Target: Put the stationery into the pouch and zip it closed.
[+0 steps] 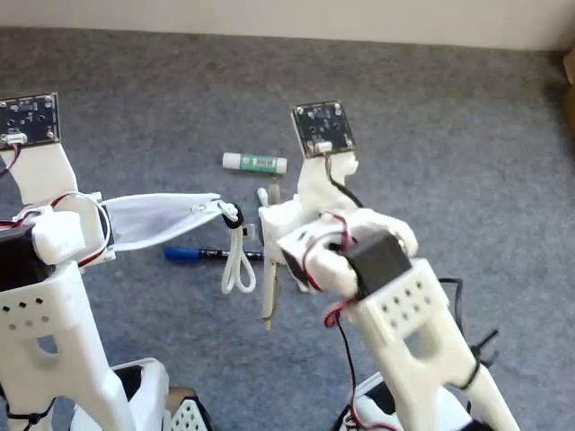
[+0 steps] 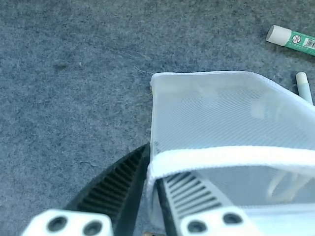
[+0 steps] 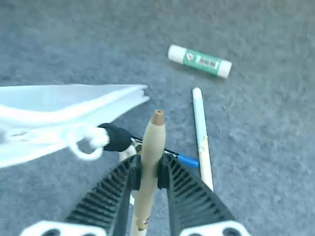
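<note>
Two arms, one pouch, four stationery items. The right fingers [image 3: 182,187] pinched a tan pencil [image 3: 153,137], its long axis 6-to-12 o'clock in the high view. A blue pen [image 1: 193,254] lay on the tabletop [image 1: 449,135] at 9 o'clock. The pouch [image 1: 157,220] was also at 9 o'clock, just beside the pencil. The left fingers [image 2: 118,182] pinched its rim, and no stationery was made out inside. A white pen [image 3: 202,137] and a glue stick [image 1: 255,162] lay beyond at 12 o'clock.

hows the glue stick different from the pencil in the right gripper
The glue stick lies loose on the carpet; the pencil is clamped in the right gripper. The glue stick is short and thick, the pencil long and thin. The glue stick is white with a green label; the pencil is plain tan. Both are outside the pouch.
</note>
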`<state>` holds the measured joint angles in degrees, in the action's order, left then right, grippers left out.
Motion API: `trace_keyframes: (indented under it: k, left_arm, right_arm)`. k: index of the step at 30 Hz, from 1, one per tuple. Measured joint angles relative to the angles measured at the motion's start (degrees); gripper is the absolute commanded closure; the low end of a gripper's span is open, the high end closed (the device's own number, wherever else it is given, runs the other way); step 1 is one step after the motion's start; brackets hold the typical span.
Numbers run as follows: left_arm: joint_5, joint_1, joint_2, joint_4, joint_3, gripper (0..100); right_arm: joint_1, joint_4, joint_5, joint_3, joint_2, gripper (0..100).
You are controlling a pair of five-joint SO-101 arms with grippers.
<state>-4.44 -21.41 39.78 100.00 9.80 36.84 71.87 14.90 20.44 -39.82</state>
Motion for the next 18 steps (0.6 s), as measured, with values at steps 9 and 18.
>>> trace_keyframes:
  k: [9, 18]
  left_arm:
    - [0.00, 0.00, 0.00, 0.00, 0.00, 99]
    - [0.00, 0.00, 0.00, 0.00, 0.00, 99]
  right_arm:
    - [5.36, -2.73, -4.31, 0.00, -8.00, 99.5]
    - [9.05, -16.18, -10.29, 0.00, -15.74, 99.5]
